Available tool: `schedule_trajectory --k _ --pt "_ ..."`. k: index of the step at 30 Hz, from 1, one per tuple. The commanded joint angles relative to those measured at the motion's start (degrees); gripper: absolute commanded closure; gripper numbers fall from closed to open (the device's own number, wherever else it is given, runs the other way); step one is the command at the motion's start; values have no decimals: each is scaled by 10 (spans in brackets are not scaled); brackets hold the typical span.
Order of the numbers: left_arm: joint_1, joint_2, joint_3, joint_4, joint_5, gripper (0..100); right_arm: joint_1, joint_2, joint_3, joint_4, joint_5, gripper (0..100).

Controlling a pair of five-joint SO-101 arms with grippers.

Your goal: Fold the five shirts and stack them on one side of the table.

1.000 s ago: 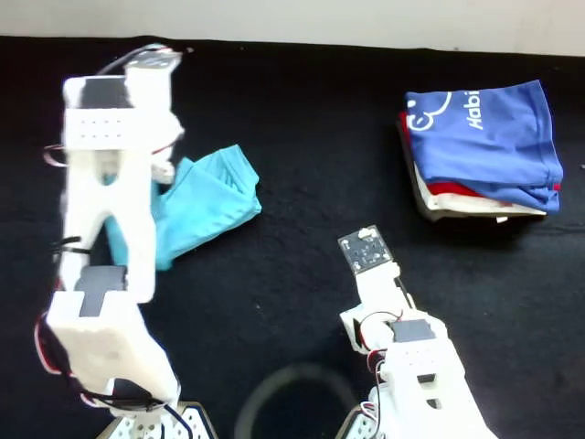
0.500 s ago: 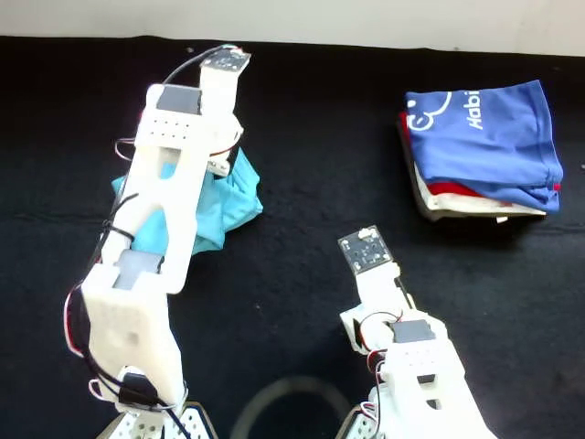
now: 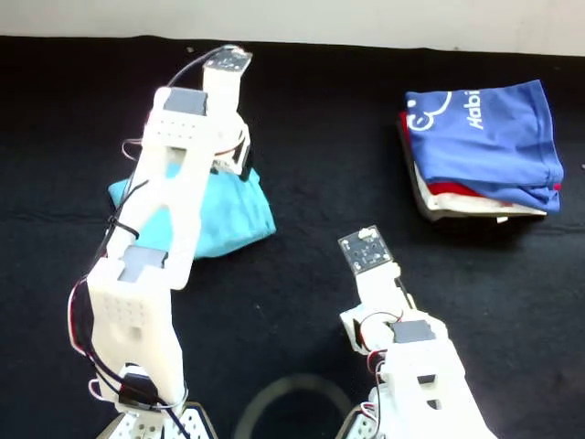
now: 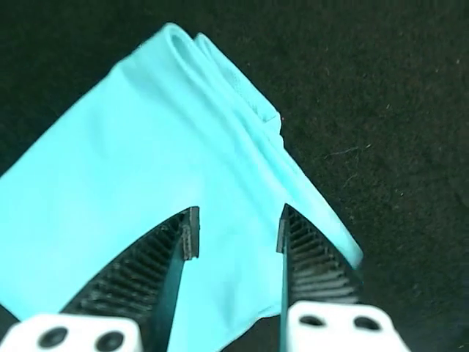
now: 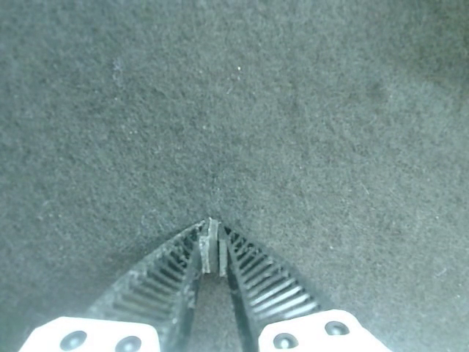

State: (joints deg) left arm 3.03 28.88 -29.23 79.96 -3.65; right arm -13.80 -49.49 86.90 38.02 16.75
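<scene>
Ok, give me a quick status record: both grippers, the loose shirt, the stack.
left gripper: jaws open, over the turquoise shirt, not clamped on it
right gripper: jaws shut, holding nothing, over bare black table
turquoise shirt: roughly folded, layered along one edge, apart from the stack
stack: far right in the high view; blue shirt on top, red and white layers beneath; count unclear
left to do: turquoise shirt not yet on the stack
</scene>
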Motion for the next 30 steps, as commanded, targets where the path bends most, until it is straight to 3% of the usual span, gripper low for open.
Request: schedule_trajectory --k 1,5,12,21,26,30 --pt "-21 -7 -79 62 6 835 6 0 7 -13 -5 991" --pt "-65 -1 -134 142 5 997 6 0 7 -13 -5 991" --pt "-62 0 -22 139 -24 990 6 0 7 -13 -5 991" --pt "30 0 95 -64 -21 990 6 0 7 -13 -5 991" --pt "32 4 146 -228 -6 990 6 0 7 -13 -5 991" --pt "18 58 149 -299 -7 990 6 0 7 -13 -5 991"
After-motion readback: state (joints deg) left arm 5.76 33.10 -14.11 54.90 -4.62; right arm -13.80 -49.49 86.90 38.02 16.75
